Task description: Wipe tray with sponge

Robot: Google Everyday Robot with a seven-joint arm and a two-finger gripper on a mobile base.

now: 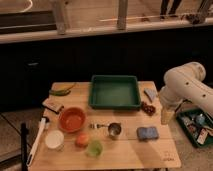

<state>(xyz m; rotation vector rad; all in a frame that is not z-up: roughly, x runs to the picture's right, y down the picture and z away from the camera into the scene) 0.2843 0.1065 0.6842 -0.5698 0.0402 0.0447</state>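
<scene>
We note the green rectangular plastic tray (114, 93) at the back of the light wooden table (131, 151), the blue sponge (147, 132) front right, and the gripper (166, 118) at the table's right edge.
</scene>
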